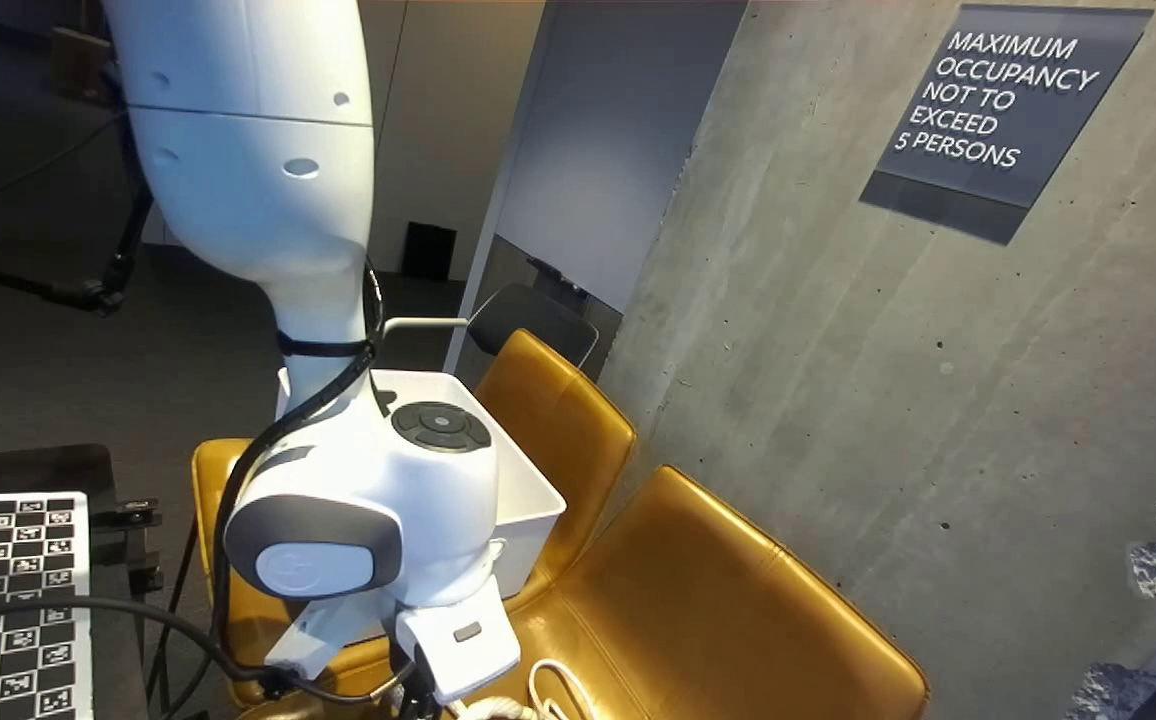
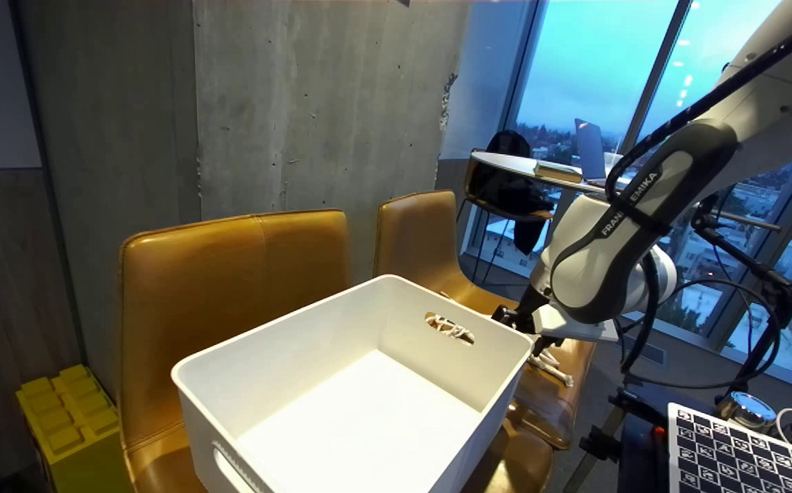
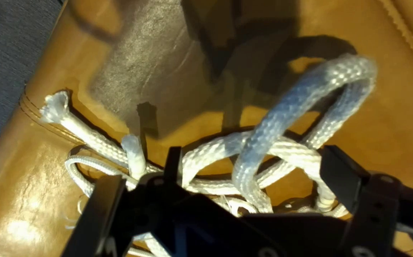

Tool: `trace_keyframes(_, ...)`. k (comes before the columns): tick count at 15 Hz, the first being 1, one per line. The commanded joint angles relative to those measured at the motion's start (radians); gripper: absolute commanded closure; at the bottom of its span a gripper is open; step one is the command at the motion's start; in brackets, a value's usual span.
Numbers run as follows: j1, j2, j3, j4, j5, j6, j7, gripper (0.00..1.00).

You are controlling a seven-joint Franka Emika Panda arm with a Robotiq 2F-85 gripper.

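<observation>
Seat edge [image 3: 39,82] runs near rope [image 3: 277,113], gripper [image 3: 254,167] spread wide.

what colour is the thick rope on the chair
The thick rope is whitish and braided, clearest in the wrist view.

The gripper [image 3: 253,164] points down, its fingers [image 3: 341,176] parted; the white wrist [image 1: 443,520] sits just above it; the arm [image 1: 248,180] extends above that.

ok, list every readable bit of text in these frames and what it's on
"MAXIMUM OCCUPANCY NOT TO EXCEED 5 PERSONS": sign on the concrete wall.
"FRAN" ... "EMIKA": robot arm; a black band covers what lies between.
Badge on the robot arm: mark too faint to read.
Patterned board: squares too small, no readable words.
White rope, wrist view: none.
</observation>
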Motion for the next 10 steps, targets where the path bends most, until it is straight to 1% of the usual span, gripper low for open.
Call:
trace_keyframes(1, 0.019, 0.067, -0.010, 0.080, 0.028, -0.011, 0.008, 0.32)
trace_keyframes(2, 0.020, 0.075, -0.008, 0.094, 0.030, -0.017, 0.008, 0.32)
trace_keyframes(4, 0.028, 0.073, -0.003, 0.108, 0.032, -0.026, 0.008, 0.47)
trace_keyframes(5, 0.034, 0.063, 0.001, 0.106, 0.032, -0.030, 0.007, 0.56)
trace_keyframes(10, 0.056, 0.025, -0.002, 0.098, 0.027, -0.052, 0.003, 0.92)
